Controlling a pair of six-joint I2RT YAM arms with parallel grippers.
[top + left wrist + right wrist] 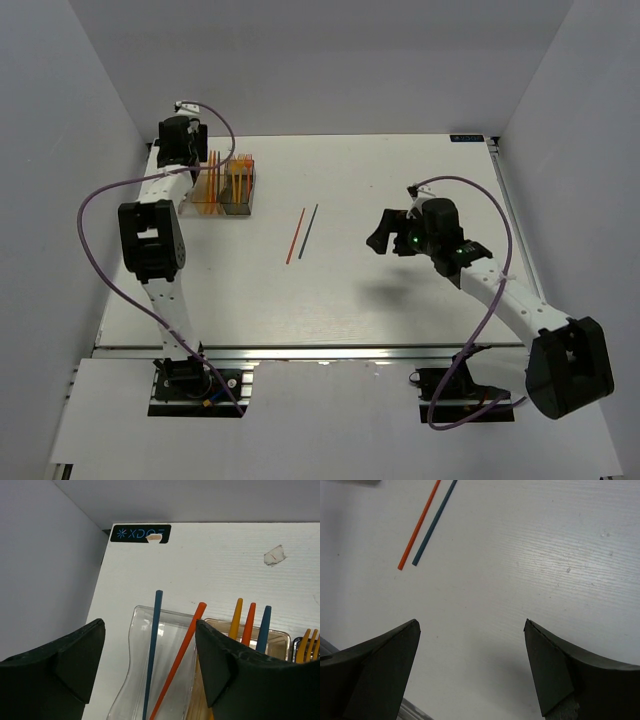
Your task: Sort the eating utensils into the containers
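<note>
Two thin sticks lie loose side by side in the middle of the table, one red (pixel 296 236) and one dark blue (pixel 309 230); both also show in the right wrist view, red (pixel 419 525) and blue (pixel 434 522). The row of containers (pixel 225 188) stands at the far left. In the left wrist view the clear box (pixel 172 680) holds a blue stick (pixel 152 655) and an orange stick (pixel 182 650). The tan box (pixel 277 640) holds several handles, and the dark box (pixel 296 642) holds yellow forks. My left gripper (pixel 150 670) hangs open above the clear box. My right gripper (pixel 470 670) is open and empty over bare table, to the right of the loose sticks.
White walls close in the left, back and right sides of the table. A black label (pixel 140 533) and a torn spot (pixel 274 555) mark the table beyond the containers. The table's near edge (pixel 415 711) shows below my right gripper.
</note>
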